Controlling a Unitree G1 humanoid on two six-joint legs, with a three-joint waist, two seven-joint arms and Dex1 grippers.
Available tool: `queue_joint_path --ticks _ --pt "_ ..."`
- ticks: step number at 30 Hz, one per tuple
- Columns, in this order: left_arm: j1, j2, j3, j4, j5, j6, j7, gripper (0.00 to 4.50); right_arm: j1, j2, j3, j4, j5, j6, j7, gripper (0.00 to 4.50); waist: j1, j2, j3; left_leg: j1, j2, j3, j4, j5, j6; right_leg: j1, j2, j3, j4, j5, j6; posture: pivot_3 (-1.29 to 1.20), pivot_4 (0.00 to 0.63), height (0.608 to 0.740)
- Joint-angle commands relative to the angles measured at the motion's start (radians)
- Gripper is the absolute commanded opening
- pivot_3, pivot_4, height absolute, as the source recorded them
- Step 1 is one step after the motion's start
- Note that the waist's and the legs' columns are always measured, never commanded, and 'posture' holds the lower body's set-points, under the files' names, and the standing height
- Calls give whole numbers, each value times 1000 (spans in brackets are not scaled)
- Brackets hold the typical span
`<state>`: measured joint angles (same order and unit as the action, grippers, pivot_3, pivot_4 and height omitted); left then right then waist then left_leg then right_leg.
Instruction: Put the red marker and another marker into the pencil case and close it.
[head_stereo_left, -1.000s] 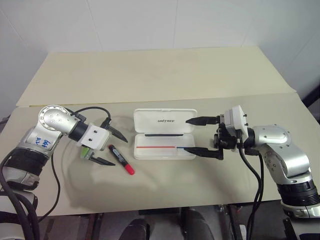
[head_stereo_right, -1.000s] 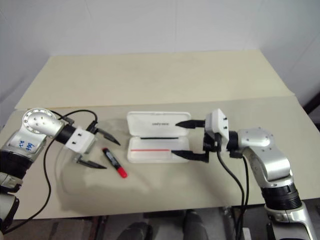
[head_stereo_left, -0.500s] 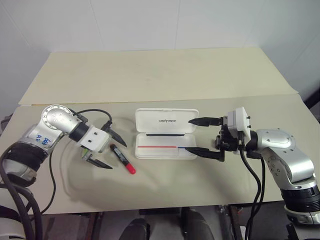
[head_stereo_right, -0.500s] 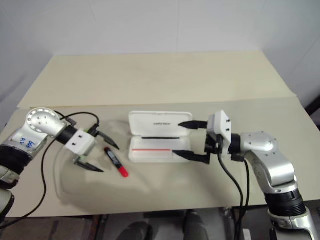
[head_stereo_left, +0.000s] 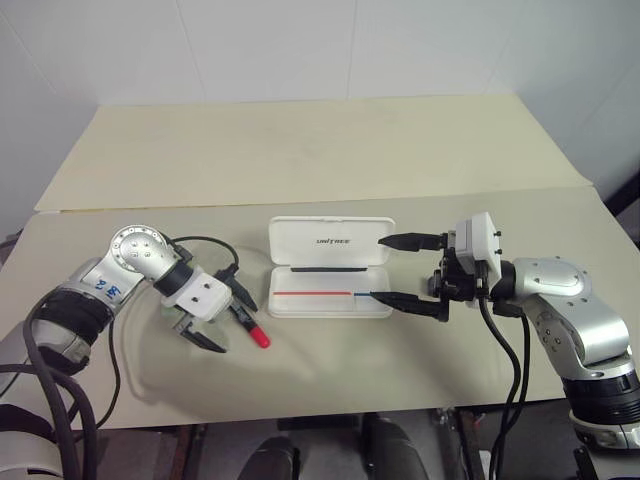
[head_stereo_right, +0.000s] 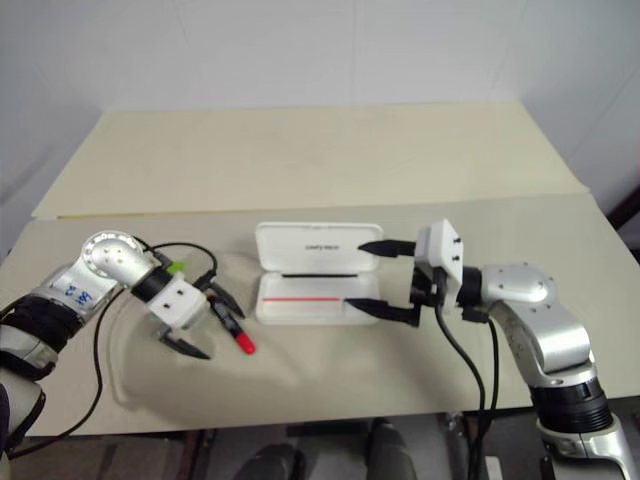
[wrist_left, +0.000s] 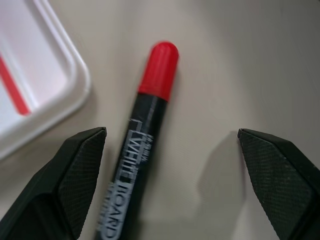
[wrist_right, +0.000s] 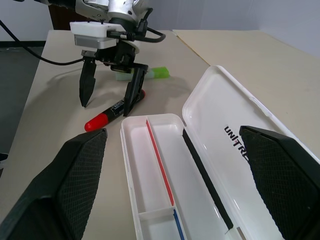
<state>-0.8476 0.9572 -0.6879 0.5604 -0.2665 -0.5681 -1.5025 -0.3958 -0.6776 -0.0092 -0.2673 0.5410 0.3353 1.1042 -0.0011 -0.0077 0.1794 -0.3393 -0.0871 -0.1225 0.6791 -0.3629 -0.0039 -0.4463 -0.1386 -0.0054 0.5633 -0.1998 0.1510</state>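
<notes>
Red marker (head_stereo_left: 246, 322) lies between your left pincer's (head_stereo_left: 226, 314) spread fingers, ready to clamp; right pincer (head_stereo_left: 408, 271), released, brackets the open pencil case (head_stereo_left: 330, 268) at three o'clock.

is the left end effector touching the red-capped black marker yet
No. The left wrist view shows the red-capped black marker between the open left end effector; one finger looks very close, but with a plain gap.

my pencil case (head_stereo_left: 330, 262) looks like smooth, glossy white hard plastic. the red marker (wrist_left: 142, 145) has a shiny red cap and a satin black barrel with printed lettering. the table (head_stereo_left: 300, 150) is matt beige, paper-like. my fingers (wrist_left: 65, 175) are black with a fine cross-hatched, rubbery texture.
</notes>
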Motion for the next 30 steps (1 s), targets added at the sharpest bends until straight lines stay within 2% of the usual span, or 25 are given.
queue_joint_path --ticks 1,4,7,15,18,30 --pt "-19 10 0 23 30 -39 -112 4468 -12 -3 -32 -35 22 -4 -10 4500 0 0 0 0 0 0 0 0 0 0 0 0 0 0 0 0 150 740" --pt "-13 -2 7 36 41 -49 -112 4468 -15 -1 -31 -35 23 -3 -13 4500 0 0 0 1 0 0 1 0 0 0 0 1 2 0 0 0 150 740" --pt "-5 -18 15 55 62 -70 -112 3870 -22 1 -29 -35 25 0 -16 4500 1 0 0 2 0 1 1 0 0 1 0 2 3 0 0 0 150 740" --pt "19 -25 21 47 65 -92 -112 1325 -28 -1 -29 -35 27 1 -18 4500 22 0 0 4 1 2 3 1 -1 2 3 7 5 3 -1 0 150 740" --pt "34 -26 47 28 57 -70 -112 564 -28 -1 -28 -34 27 0 -19 4500 21 1 -1 4 3 3 3 1 -1 2 5 7 4 3 -1 0 150 740" --pt "198 32 236 -181 -7 77 -93 563 -26 7 -16 -26 22 -6 -21 4500 8 1 -1 3 6 7 2 -4 0 0 8 9 1 2 -2 0 150 740"
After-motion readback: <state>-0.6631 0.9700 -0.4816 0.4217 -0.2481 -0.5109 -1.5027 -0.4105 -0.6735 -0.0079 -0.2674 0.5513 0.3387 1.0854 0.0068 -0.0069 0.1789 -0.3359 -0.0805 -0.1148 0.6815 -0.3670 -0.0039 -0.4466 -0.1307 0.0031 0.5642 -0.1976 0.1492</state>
